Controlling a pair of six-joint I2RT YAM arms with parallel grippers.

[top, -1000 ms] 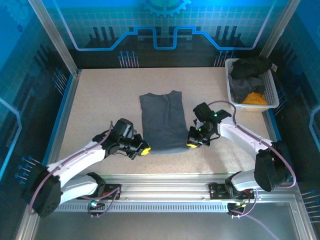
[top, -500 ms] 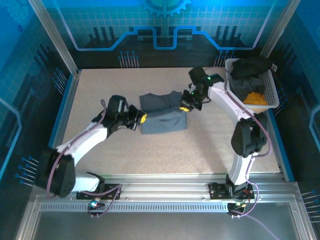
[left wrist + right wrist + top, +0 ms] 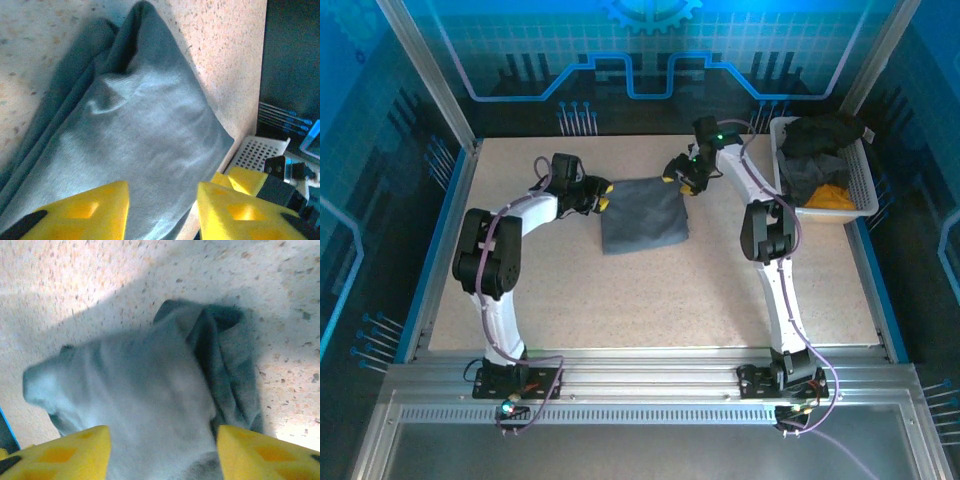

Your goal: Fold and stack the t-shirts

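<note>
The dark slate-grey t-shirt (image 3: 642,212) lies folded into a rough rectangle in the far middle of the table. My left gripper (image 3: 601,196) sits at its far left corner, and my right gripper (image 3: 677,176) at its far right corner. In the left wrist view the yellow jaws of the left gripper (image 3: 162,210) stand apart over the grey cloth (image 3: 145,150). The right gripper (image 3: 162,455) is open too, with the cloth (image 3: 150,405) spread below and between its fingers. More shirts lie heaped in the basket: a black one (image 3: 825,132), a lighter grey one (image 3: 802,178) and an orange-yellow one (image 3: 830,197).
The white lattice basket (image 3: 860,175) stands at the far right edge of the table, and its corner (image 3: 257,152) shows in the left wrist view. Bare speckled tabletop (image 3: 650,300) stretches between the shirt and the arm bases. Blue walls close off the back and sides.
Both grippers carried the shirt's near edge away from the bases to its far edge, folding it in half. They now sit at the far corners with jaws apart.
</note>
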